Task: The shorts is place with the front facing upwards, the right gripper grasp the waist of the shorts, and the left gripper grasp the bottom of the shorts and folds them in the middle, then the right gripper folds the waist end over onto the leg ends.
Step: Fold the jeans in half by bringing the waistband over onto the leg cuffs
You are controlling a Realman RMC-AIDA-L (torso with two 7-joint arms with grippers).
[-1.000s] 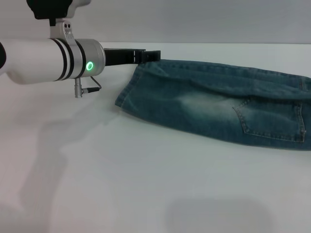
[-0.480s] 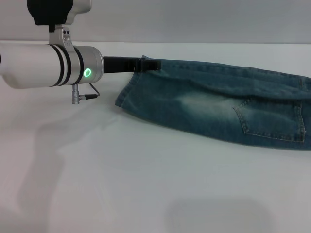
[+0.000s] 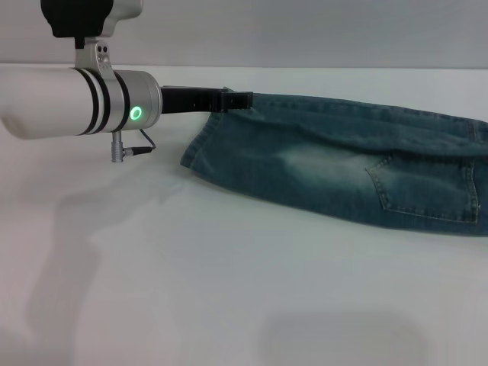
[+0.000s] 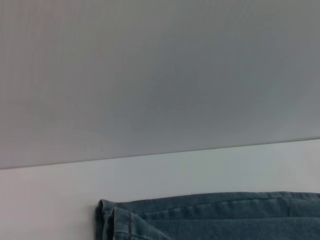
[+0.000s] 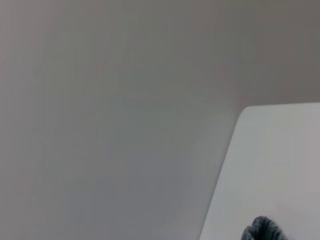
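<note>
The blue-green denim shorts [image 3: 335, 164] lie flat on the white table, doubled lengthwise, with a stitched pocket [image 3: 423, 187] facing up. Their straight leg hems [image 3: 200, 145] point toward the left, and the waist end runs off the right edge of the head view. My left gripper [image 3: 238, 100], on the green-ringed arm [image 3: 91, 103], sits at the far corner of the hems, above the denim. The left wrist view shows that hem corner [image 4: 107, 220] close up. A small dark ruffled bit of denim [image 5: 262, 231] shows in the right wrist view. The right gripper is out of view.
The white table [image 3: 229, 290] spreads wide in front of the shorts and to their left. Its far edge [image 3: 343, 69] runs just behind the shorts, with a grey wall beyond.
My left gripper has shifted slightly over the far hem corner. The shorts have stayed in place.
</note>
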